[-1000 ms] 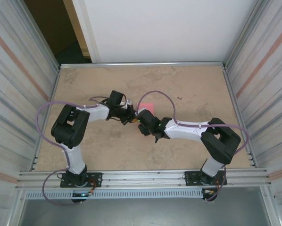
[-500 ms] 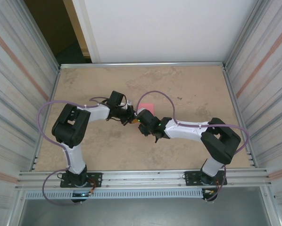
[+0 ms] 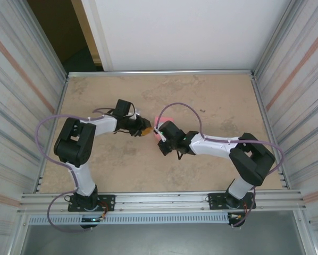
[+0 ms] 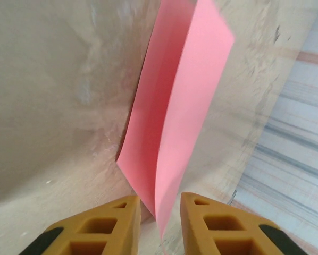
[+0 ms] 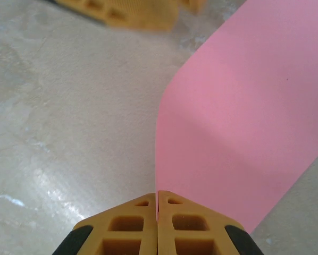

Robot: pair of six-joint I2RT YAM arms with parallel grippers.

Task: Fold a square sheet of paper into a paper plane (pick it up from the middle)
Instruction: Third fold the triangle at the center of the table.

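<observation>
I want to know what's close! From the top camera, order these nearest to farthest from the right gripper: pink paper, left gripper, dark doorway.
1. The pink paper: pinched in the right gripper.
2. The left gripper: just to its left.
3. The dark doorway: beyond the far left corner.

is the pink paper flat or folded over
Bent, not flat: the square sheet of paper curls up along a lengthwise bend, one edge pinched in the shut right gripper.

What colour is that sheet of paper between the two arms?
The sheet of paper is plain pink, best seen in the right wrist view.
</observation>
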